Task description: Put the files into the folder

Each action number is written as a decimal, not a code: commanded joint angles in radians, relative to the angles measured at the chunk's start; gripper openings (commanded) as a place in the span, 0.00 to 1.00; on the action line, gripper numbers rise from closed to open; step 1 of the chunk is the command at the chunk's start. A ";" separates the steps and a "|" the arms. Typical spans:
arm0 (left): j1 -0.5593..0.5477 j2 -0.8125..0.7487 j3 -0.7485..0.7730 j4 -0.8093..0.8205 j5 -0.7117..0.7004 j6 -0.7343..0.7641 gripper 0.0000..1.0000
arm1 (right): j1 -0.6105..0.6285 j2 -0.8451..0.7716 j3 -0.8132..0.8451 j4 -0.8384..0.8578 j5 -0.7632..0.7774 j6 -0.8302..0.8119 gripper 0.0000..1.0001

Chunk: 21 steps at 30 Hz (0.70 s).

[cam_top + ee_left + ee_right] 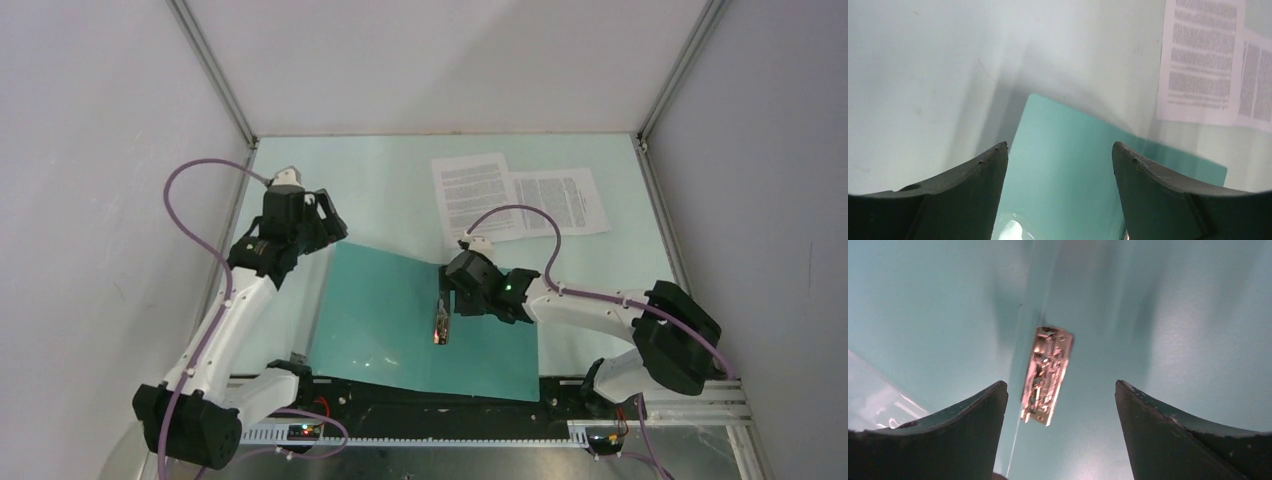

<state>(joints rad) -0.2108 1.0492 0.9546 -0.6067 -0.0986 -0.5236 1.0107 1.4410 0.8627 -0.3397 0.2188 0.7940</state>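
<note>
Plainly open teal folder (380, 320), clip (1047, 375) at spine, left hand (1060, 147), right hand (1061, 385) spread, empty.

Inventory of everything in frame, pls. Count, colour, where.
folder: 1, dark teal-green, lying open at the near middle of the table
clip: 1, shiny metal, on the folder's spine fold
files: 2, white sheets with black print, side by side and overlapping at the far right of the table, apart from the folder
table: 1, pale mint, under everything
walls: white-grey panels on the left, far and right sides
cables: 2, purple, one looping along each arm
left gripper: 1, black fingers, open, above the folder's far left corner
right gripper: 1, black fingers, open, above the clip
</note>
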 commanded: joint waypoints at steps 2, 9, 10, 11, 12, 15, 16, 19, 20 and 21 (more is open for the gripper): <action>-0.018 -0.088 0.077 -0.074 -0.086 0.025 0.80 | -0.075 0.010 0.033 -0.091 0.107 0.034 0.81; -0.330 -0.024 -0.067 0.014 -0.016 -0.121 0.74 | -0.438 -0.121 -0.033 0.053 -0.093 -0.035 0.78; -0.355 0.008 -0.095 0.059 -0.004 -0.148 0.71 | -0.514 -0.122 -0.032 0.077 -0.118 -0.047 0.76; -0.395 0.026 -0.107 0.080 0.004 -0.162 0.69 | -0.553 -0.115 -0.032 0.124 -0.174 -0.050 0.75; -0.413 0.064 -0.121 0.114 0.007 -0.174 0.67 | -0.637 -0.109 -0.033 0.150 -0.212 -0.051 0.73; -0.476 0.149 -0.138 0.179 -0.004 -0.233 0.60 | -0.764 -0.049 -0.016 0.274 -0.354 -0.076 0.70; -0.486 0.167 -0.142 0.191 -0.005 -0.258 0.57 | -0.811 -0.030 0.009 0.284 -0.369 -0.091 0.69; -0.519 0.245 -0.157 0.243 0.003 -0.304 0.55 | -0.875 0.088 0.067 0.290 -0.434 -0.119 0.66; -0.525 0.256 -0.163 0.257 0.005 -0.326 0.54 | -0.891 0.111 0.089 0.289 -0.440 -0.128 0.65; -0.529 0.277 -0.172 0.280 0.012 -0.337 0.54 | -0.896 0.153 0.097 0.288 -0.449 -0.133 0.64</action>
<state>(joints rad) -0.7185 1.2919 0.7975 -0.4538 -0.0933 -0.7639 0.1513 1.4784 0.8818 -0.1196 -0.1017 0.7193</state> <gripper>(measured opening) 0.542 0.659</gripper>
